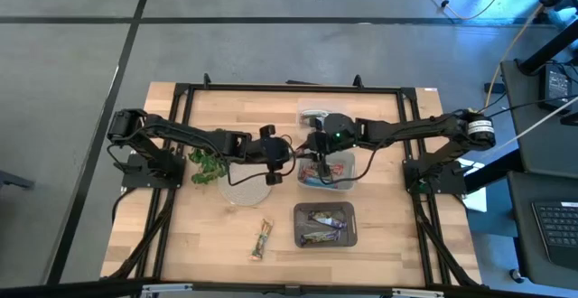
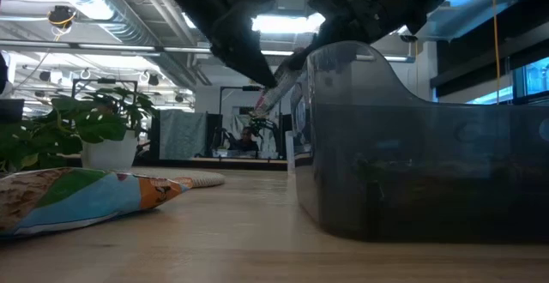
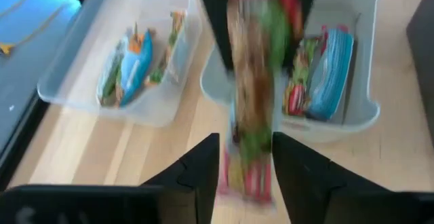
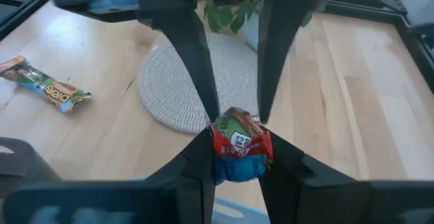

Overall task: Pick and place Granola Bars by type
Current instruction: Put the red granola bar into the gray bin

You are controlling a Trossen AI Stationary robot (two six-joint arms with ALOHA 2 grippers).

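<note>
A red-and-green wrapped granola bar (image 3: pixel 254 81) hangs in the air between my two grippers, above the left rim of the middle bin (image 1: pixel 336 179). My left gripper (image 3: pixel 245 142) reaches in from the table's left (image 1: pixel 278 153). My right gripper (image 4: pixel 239 139) reaches in from the right (image 1: pixel 316 144). Only the right one is shut on the bar. Another bar (image 1: pixel 262 239) lies flat on the table near the front edge (image 4: pixel 44 85). More bars lie in the bins. My left gripper is opening around the bar's left end (image 3: pixel 247 166). The fingers come slanting down from the table's left and lie along the bar. The bar is lifted clear. My right gripper pinches the opposite end (image 4: pixel 241 149) between its two fingers. It comes slanting down from the table's right, and the left arm's fingertips (image 4: pixel 211 108) meet the bar just beyond. The bar slants between the two grippers, its left end lower.
Three bins stand in a row: a far bin (image 3: pixel 102 81) with blue bars, the middle bin (image 3: pixel 352 108) with red and blue bars, and a dark near bin (image 1: pixel 325 226) with bars. A round woven mat (image 4: pixel 176 88) and a plant sprig (image 1: pixel 208 165) lie left of the bins.
</note>
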